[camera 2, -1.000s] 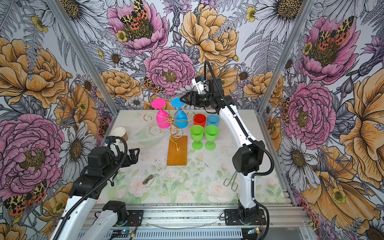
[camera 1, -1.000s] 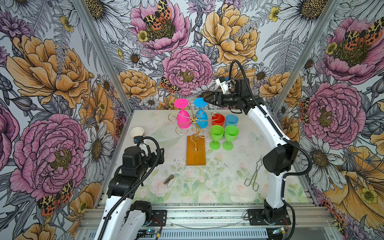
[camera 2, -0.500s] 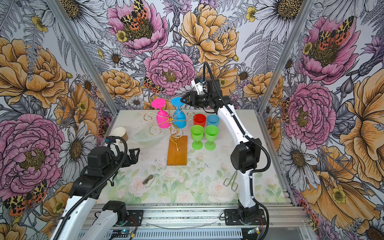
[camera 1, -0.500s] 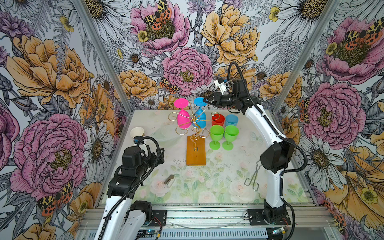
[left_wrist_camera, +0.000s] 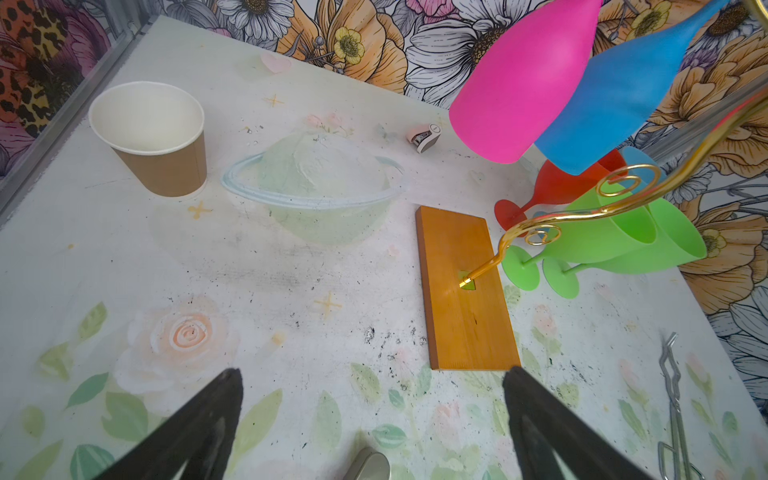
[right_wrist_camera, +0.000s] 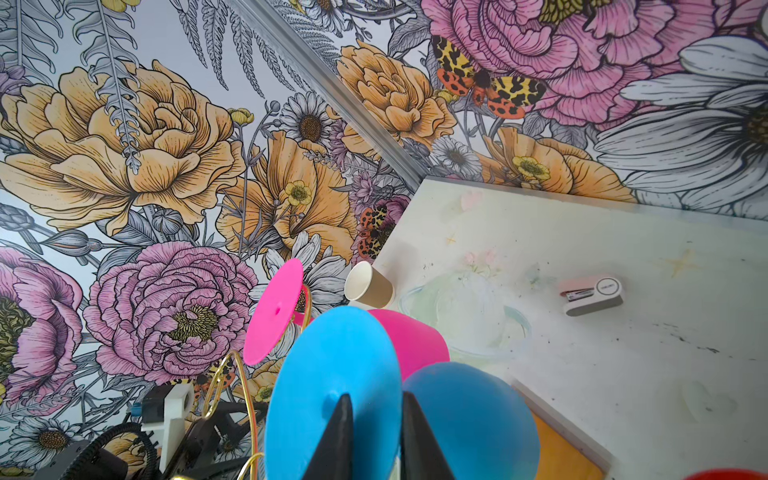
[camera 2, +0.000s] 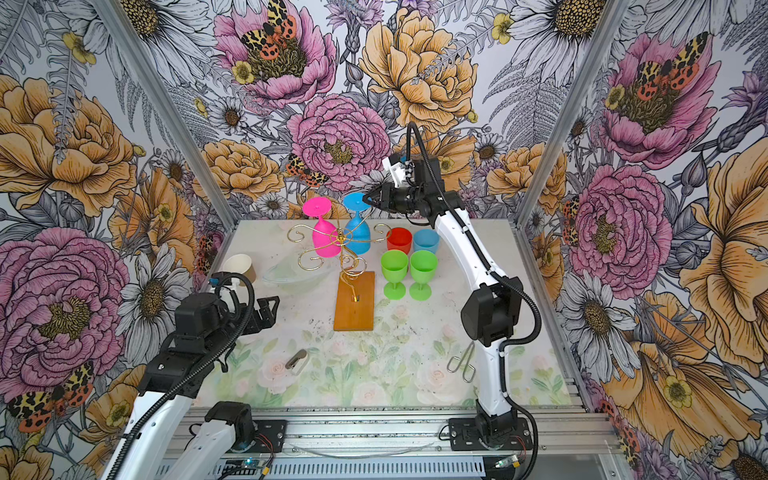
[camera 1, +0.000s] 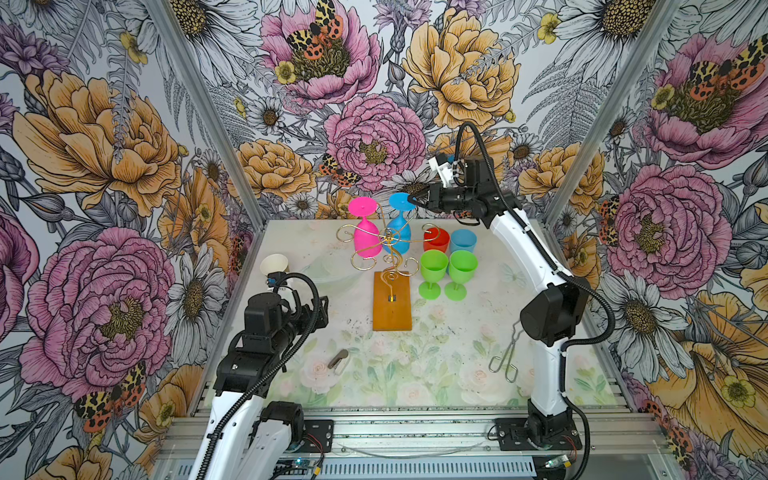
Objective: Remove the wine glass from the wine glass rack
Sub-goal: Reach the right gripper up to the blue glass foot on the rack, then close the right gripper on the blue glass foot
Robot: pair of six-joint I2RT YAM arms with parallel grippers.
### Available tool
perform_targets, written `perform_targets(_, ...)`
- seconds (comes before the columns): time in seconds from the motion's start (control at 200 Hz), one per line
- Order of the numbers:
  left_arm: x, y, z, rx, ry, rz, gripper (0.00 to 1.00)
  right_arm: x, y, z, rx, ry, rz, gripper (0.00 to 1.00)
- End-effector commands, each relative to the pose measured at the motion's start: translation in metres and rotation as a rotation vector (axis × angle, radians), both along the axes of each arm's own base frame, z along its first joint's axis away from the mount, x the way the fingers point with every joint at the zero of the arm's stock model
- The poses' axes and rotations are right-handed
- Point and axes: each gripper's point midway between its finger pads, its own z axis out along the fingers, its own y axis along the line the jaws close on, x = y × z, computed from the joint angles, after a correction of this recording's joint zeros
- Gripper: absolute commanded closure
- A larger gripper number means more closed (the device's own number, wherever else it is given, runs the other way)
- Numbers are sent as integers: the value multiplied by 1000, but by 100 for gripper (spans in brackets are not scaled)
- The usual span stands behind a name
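Note:
The wine glass rack (camera 1: 392, 301) (camera 2: 354, 301) is gold scroll wire on an orange-brown wooden base, mid-table. Two glasses hang on it upside down: a pink wine glass (camera 1: 365, 241) and a blue wine glass (camera 1: 400, 237) (camera 2: 357, 237). My right gripper (camera 1: 413, 199) (camera 2: 368, 199) reaches in from the right at the top of the blue glass. In the right wrist view its fingers straddle the blue foot disc (right_wrist_camera: 332, 382), still closing on it (right_wrist_camera: 377, 397). My left gripper (camera 1: 320, 309) (left_wrist_camera: 372, 371) stands open and empty, high over the table, left of the base.
Two green glasses (camera 1: 434, 266), a red one (camera 1: 436, 240) and a light blue one (camera 1: 462, 241) stand right of the rack. A paper cup (camera 1: 274, 264) and clear bowl (left_wrist_camera: 316, 187) sit at the left, a stapler (right_wrist_camera: 592, 296) at the back, tongs (camera 1: 509, 353) front right.
My right gripper has moved left onto the blue glass's foot and its jaws have closed in on it. The left arm has not moved.

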Motion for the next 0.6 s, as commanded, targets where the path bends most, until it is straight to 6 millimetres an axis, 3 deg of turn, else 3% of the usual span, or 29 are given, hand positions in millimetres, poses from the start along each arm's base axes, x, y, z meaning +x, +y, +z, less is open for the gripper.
perform_targets(0.0, 3, 0, 4, 1, -27, -12, 1, 4, -8, 14, 1, -32, -30, 82)
perform_targets(0.29, 3, 0, 4, -1, -28, -10, 1, 1, -17, 30, 11, -57, -53, 93)
perform_targets(0.591, 3, 0, 4, -3, -30, -11, 1, -10, -20, 40, 27, -60, -34, 97)
